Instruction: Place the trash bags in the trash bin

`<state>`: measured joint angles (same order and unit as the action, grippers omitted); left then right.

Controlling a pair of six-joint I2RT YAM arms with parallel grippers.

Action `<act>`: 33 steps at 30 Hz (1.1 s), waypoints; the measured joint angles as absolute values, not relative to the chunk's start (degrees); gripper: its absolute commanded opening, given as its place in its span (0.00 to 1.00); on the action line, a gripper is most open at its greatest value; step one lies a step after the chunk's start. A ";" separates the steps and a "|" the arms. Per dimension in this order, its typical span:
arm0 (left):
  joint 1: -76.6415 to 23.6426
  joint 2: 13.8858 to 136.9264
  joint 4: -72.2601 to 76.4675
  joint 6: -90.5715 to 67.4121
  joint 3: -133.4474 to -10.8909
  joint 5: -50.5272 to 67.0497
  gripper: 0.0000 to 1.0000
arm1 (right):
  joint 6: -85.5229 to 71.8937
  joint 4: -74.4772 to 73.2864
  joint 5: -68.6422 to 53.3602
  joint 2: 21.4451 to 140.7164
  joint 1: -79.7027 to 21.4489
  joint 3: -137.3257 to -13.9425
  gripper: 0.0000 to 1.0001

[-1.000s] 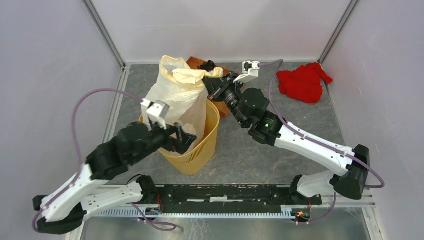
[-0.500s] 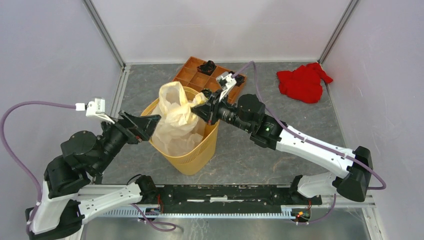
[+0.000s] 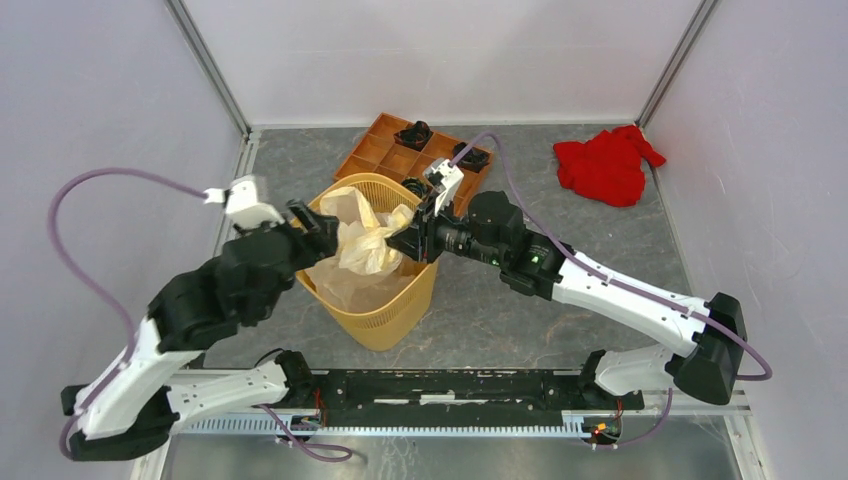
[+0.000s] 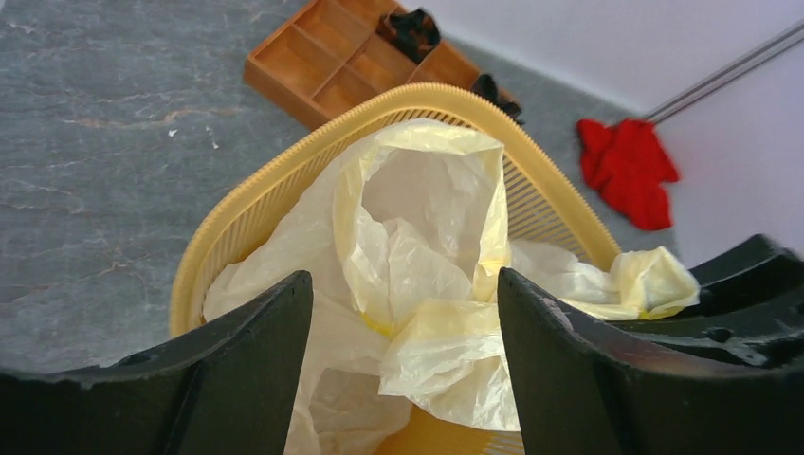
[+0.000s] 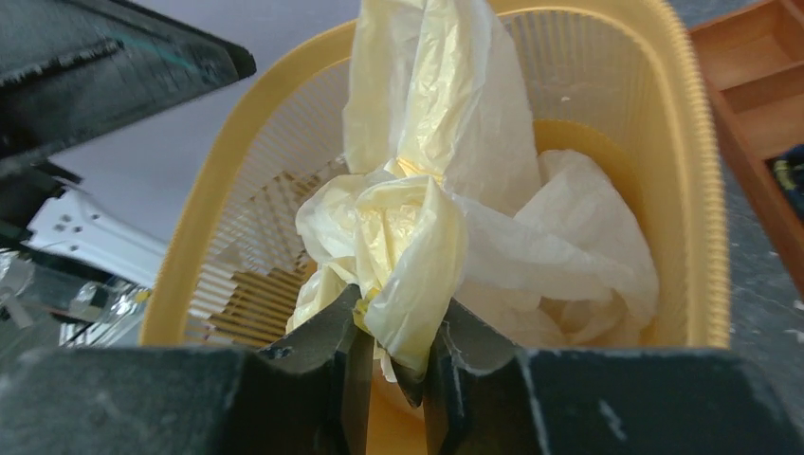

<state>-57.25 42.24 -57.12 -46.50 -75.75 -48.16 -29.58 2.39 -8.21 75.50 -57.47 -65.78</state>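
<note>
The yellow trash bin (image 3: 392, 310) stands upright mid-table. The cream-white trash bag (image 3: 362, 250) is bunched inside it, its top poking just above the rim. My right gripper (image 3: 402, 242) is over the bin's right rim, shut on a bunched fold of the bag (image 5: 410, 256). My left gripper (image 3: 322, 228) is open and empty over the bin's left rim; its fingers (image 4: 251, 370) frame the bag (image 4: 427, 256) without touching it. The bin's mesh wall shows in the right wrist view (image 5: 256, 237) and its rim in the left wrist view (image 4: 256, 190).
A brown compartmented wooden tray (image 3: 385, 150) with small black parts lies just behind the bin. A red cloth (image 3: 605, 165) lies at the back right. Pale walls close in the table on three sides.
The bag, held high above the bin a second ago, has gone down into it. My right gripper came down with it. My left arm moved to the bin's left rim.
</note>
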 measured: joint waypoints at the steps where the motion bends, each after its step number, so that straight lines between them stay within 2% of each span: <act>1: -57.25 44.07 -57.36 -46.50 -76.05 -48.16 0.78 | -29.19 1.58 -7.49 75.46 -57.17 -65.84 0.31; 8: -57.25 53.32 -56.93 -46.48 -75.55 -48.18 0.75 | -24.51 -5.98 -2.15 75.40 -53.82 -68.07 0.38; 17: -57.06 54.87 -52.34 -45.71 -74.17 -47.05 0.57 | -15.11 -17.23 4.56 76.77 -53.47 -75.88 0.47; 22: -56.95 56.27 -49.63 -45.54 -73.14 -43.97 0.50 | -11.03 -18.94 7.92 76.77 -53.43 -78.67 0.48; 28: -56.53 59.18 -47.92 -44.64 -71.55 -41.39 0.33 | -7.11 -20.93 12.64 76.77 -53.45 -78.85 0.56; 33: -53.45 59.61 -45.93 -42.22 -69.67 -39.59 0.10 | -5.96 -23.51 13.17 76.79 -53.43 -80.29 0.69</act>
<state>-53.45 59.61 -45.93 -42.22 -69.67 -39.59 -5.96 -23.51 13.17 76.79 -53.43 -80.29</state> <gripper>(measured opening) 0.215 0.616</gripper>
